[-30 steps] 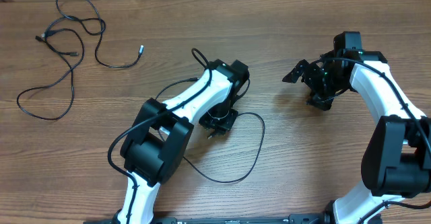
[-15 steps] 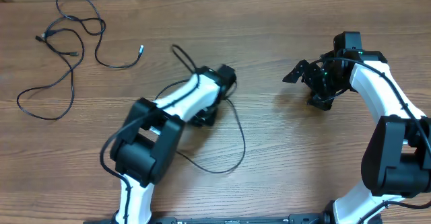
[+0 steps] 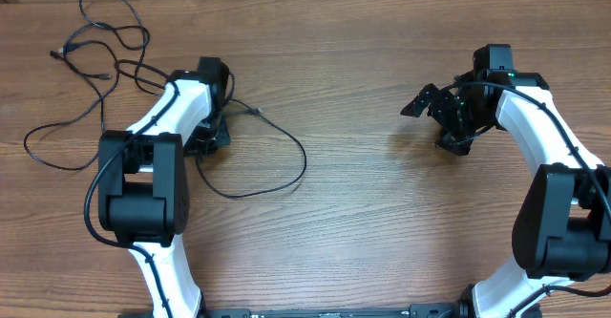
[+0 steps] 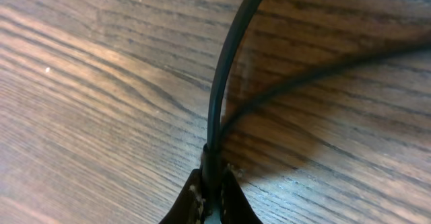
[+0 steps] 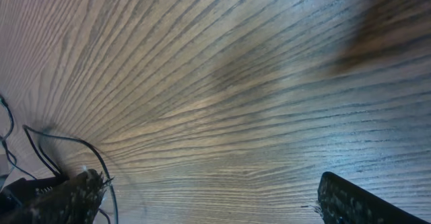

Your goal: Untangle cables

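The left end effector (image 4: 212, 200) is clamped on the held cable (image 4: 222, 83): in the wrist view its two fingertips pinch the black cord at the bottom edge, and the cord rises away from them over the wood. A second dark line meets it from the right, either another stretch of cord or a shadow, I cannot tell which. Seen from overhead, the cord leaves the grip and swings out to the right in one wide open loop lying flat on the tabletop (image 3: 382, 222), with its small plug end (image 3: 258, 113) just right of the wrist. So the long reach of this piece points toward the middle of the tabletop.

On the opposite side, up and to the left in the overhead view, lie the other cables (image 3: 101, 72) — thin cords crossing one another, one strand sweeping down into a loop near the left edge. Some strands run close under the left forearm; whether they touch the held cord is hidden.

The right end effector (image 5: 209, 183) has its fingers spread wide and holds nothing, hovering well apart on the far right. The left arm is by far the nearer to both bundles, so I judge the next move is to lay this cord down beside the rest, then reach up-left for the crossing strands
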Robot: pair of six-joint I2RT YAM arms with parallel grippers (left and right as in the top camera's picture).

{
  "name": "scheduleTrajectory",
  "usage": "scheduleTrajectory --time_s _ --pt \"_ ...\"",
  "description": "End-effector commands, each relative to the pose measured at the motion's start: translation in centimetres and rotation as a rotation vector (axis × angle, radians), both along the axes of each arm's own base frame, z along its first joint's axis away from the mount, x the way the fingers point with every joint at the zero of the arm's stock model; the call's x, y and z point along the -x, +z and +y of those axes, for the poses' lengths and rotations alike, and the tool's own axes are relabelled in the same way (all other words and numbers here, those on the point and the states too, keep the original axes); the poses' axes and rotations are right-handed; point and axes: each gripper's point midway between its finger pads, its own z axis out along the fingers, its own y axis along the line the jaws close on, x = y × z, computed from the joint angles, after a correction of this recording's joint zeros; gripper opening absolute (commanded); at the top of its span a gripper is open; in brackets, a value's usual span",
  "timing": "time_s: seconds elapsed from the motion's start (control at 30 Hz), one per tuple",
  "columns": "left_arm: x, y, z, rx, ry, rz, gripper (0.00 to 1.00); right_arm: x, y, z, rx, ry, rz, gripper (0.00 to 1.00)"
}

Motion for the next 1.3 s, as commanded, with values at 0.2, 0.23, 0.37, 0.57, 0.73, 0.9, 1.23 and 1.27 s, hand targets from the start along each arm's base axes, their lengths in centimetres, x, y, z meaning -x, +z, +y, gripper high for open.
scheduleTrajectory --time_s 0.2,0.23,0.37,0.57,0.73,0.9,1.23,1.27 --pt "-1.6 2.6 -1.8 0.144 -0.044 -0.051 0.04 -0.9 0.4 -0.4 0.037 0.041 -0.053 1.00" --pt "-2.0 3.8 -2.1 0.161 -0.046 -0.088 0.04 -0.9 0.4 -0.4 0.042 0.054 -0.059 1.00" --pt "-3.6 9.0 -3.6 0.258 -0.062 -0.257 0.05 -0.9 0.1 -1.0 0.085 0.066 -0.063 1.00" --pt "-3.5 12.3 -3.9 0.273 -0.073 -0.336 1.00 -0.9 0.0 -1.2 0.095 0.064 -0.062 1.00" --pt "-3.5 12.2 -3.9 0.273 -0.073 -0.334 1.00 -1.3 0.1 -1.2 0.091 0.038 -0.072 1.00" --pt "-3.5 12.2 -3.9 0.273 -0.073 -0.334 1.00 -2.6 0.5 -1.3 0.096 0.037 -0.127 1.00" --pt "-3.5 12.2 -3.9 0.273 -0.073 -0.334 1.00 -2.7 0.5 -1.3 0.096 0.037 -0.131 1.00" --pt "-3.5 12.2 -3.9 0.273 -0.073 -0.334 1.00 -2.7 0.5 -1.3 0.096 0.037 -0.131 1.00"
